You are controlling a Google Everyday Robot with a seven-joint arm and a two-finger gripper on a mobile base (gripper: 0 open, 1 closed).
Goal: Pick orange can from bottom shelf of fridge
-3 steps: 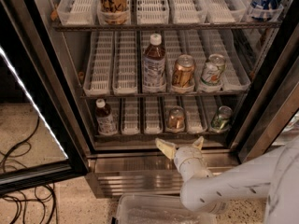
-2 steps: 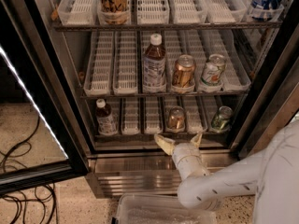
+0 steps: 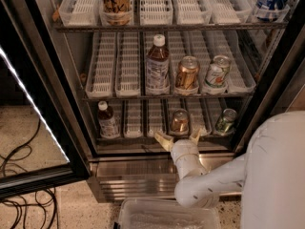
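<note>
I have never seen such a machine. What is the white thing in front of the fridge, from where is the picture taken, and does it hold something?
The white curved thing is a robot's arm. At its end sits the gripper, a claw with two tan fingers; it is open and holds nothing. There is only one camera view. The camera looks down over the arm into the tall display fridge, whose black-framed glass door stands open on the left. The gripper is at the front edge of the bottom shelf, a dark rack lined with white slotted trays, directly in front of the small copper-orange can. On the same shelf stand a brown bottle with a white cap and a green-and-silver can.
</note>
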